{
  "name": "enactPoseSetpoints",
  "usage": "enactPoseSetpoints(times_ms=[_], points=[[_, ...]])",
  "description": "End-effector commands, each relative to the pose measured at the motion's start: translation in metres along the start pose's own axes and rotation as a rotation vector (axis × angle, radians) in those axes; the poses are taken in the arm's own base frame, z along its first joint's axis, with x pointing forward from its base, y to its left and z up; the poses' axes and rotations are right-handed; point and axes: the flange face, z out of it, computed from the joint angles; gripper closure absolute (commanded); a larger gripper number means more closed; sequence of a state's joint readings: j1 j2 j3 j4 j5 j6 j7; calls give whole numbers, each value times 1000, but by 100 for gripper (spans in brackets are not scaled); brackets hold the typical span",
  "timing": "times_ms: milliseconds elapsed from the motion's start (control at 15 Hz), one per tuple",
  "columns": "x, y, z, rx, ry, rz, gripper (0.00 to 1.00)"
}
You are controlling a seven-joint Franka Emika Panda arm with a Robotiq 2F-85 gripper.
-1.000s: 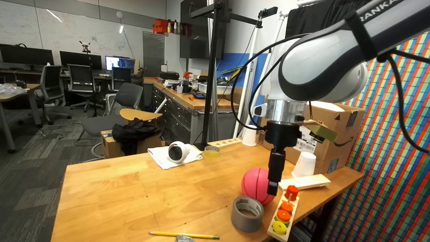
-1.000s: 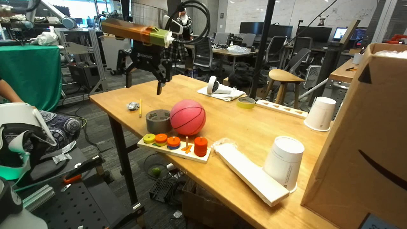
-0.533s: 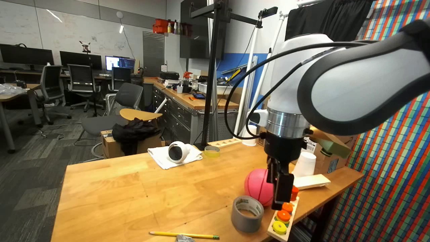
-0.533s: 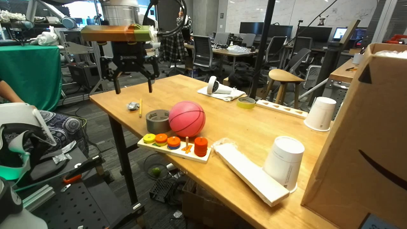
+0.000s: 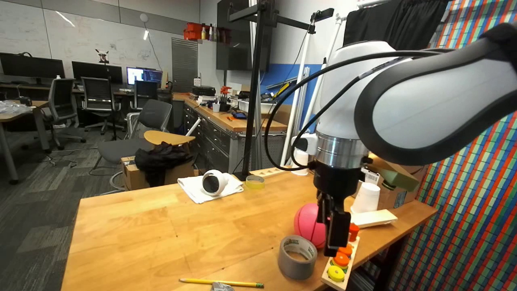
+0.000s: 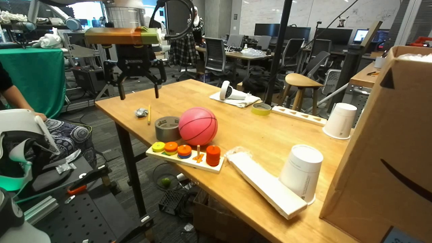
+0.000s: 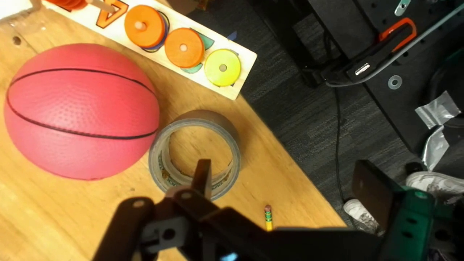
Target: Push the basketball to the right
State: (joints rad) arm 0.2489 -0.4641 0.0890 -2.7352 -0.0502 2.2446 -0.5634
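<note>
The basketball is a pinkish-red ball with dark seams. It rests on the wooden table, seen in both exterior views (image 5: 307, 224) (image 6: 198, 126) and at the left of the wrist view (image 7: 81, 112). The grey tape roll (image 6: 167, 131) stands right beside it; whether they touch I cannot tell. My gripper (image 6: 139, 97) is open and empty, fingers pointing down, above the table on the tape-roll side of the ball. In an exterior view the gripper (image 5: 328, 238) covers part of the ball. In the wrist view the fingers (image 7: 284, 164) are wide apart, the left one over the tape roll.
A wooden board with coloured rings (image 6: 177, 159) lies by the ball at the table edge. A wrapped white bar (image 6: 266, 185), white cups (image 6: 302, 172) and a cardboard box (image 6: 378, 145) stand further along. A pencil (image 6: 149, 114) and foil lump (image 6: 141, 112) lie past the tape.
The gripper has swung away from the ball toward the pencil end and turned, staying open. It barely moved in the last half second. The ball has shifted slightly toward the ring board.
</note>
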Motion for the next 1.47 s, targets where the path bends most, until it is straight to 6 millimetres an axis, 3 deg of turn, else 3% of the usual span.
enactPoseSetpoints(times_ms=[0,667,1067,1400], points=[[11,17,5,77,-9,63,0],[45,54,41,219,-63,150,0],[48,73,68,284,-125,192,0],[32,128,78,251,-160,290,0]])
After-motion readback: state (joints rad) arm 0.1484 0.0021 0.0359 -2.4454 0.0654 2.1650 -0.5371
